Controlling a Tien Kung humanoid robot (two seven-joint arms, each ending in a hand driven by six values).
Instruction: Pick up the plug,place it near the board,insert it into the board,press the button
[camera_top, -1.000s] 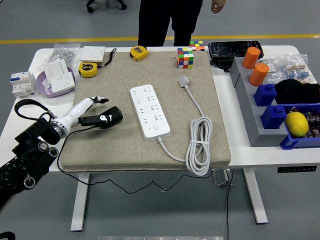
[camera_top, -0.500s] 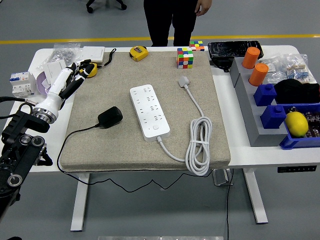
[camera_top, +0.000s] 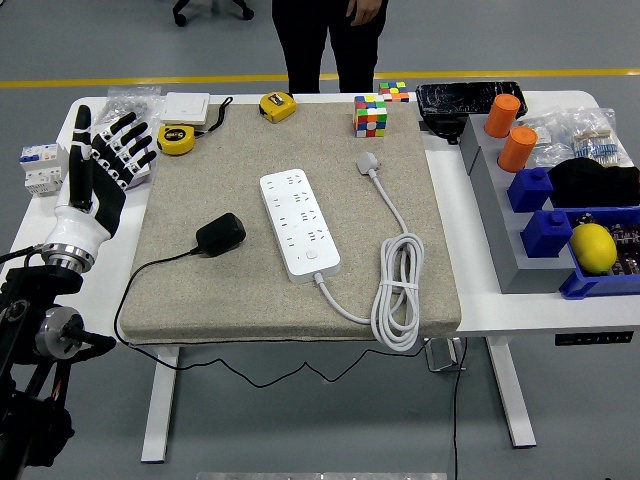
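Drawing Back from a Plug That Lies Free

Lying flat on the beige mat (camera_top: 250, 290), the black plug (camera_top: 220, 234) rests just left of the white power board (camera_top: 299, 223), apart from it, with its thin black cord (camera_top: 150, 275) curling off the mat's left edge and down below the counter (camera_top: 500, 290). Nothing holds it. Our left robot hand (camera_top: 100, 160) stands upright over the counter's left end, fingers spread wide and empty, well away from the plug and close to the clutter of white switch parts (camera_top: 40, 165) and the yellow tape measure (camera_top: 177, 139). Our right robot hand is not in view.

We judge the insertion step is not done, so the plug must be gripped before anything else. The risks we see: a low sweep toward the plug could knock the tape measure or the switch parts. A grasp taken on the plug's rounded back may leave its prongs pointing the wrong way for the board's sockets. The trailing cord could snag at the mat edge and tug the plug askew as it lifts. The board sits loose on the mat, and a hard push could slide it toward its own white cable (camera_top: 398, 290). A person (camera_top: 325, 45) stands at the far side, hands clear of the counter.
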